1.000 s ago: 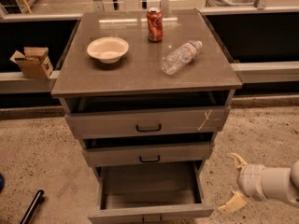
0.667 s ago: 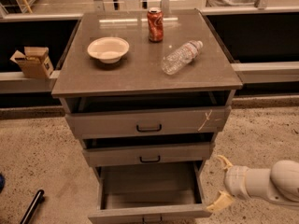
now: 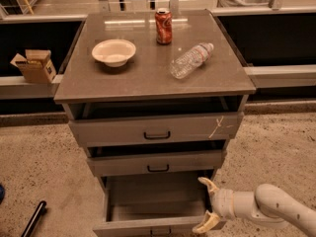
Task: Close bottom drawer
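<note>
Three grey drawers (image 3: 157, 163) stacked under the table (image 3: 148, 80), all ajar; bottom drawer (image 3: 158, 201) pulled furthest out, front at the lower edge (black handle (image 3: 161, 230) barely showing). Pincer (image 3: 206, 205) just beside its right front corner, fingers (image 3: 207, 183) spread apart, clamped on nothing. On top: pale bowl (image 3: 114, 52), red can (image 3: 163, 26), plastic bottle (image 3: 191, 60) on its side.

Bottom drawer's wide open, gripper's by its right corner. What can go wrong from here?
1. The gripper, open, sits at the right side of the bottom drawer, not squarely before its front; a push might slide off the corner.
2. Its upper finger is just below the middle drawer; it may get pinched as the drawer goes in.
3. A hard shove could roll the water bottle lying on top.
</note>
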Robot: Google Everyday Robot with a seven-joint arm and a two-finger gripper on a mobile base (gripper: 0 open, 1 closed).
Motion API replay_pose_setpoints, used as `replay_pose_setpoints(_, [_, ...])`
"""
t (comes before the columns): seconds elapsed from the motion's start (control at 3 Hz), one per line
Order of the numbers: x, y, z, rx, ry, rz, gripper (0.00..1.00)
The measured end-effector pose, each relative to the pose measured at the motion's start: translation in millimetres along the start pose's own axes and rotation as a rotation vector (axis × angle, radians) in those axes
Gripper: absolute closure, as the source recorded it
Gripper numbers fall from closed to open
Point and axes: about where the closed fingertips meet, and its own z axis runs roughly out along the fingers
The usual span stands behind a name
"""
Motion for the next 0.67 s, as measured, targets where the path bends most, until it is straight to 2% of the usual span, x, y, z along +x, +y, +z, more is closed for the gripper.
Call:
replay_pose_setpoints(0.33, [19, 15, 22, -0.041, -0.030, 0.049, 0.00])
replay_pose_setpoints(0.67, [57, 6, 39, -0.057, -0.003, 0.112, 0.00])
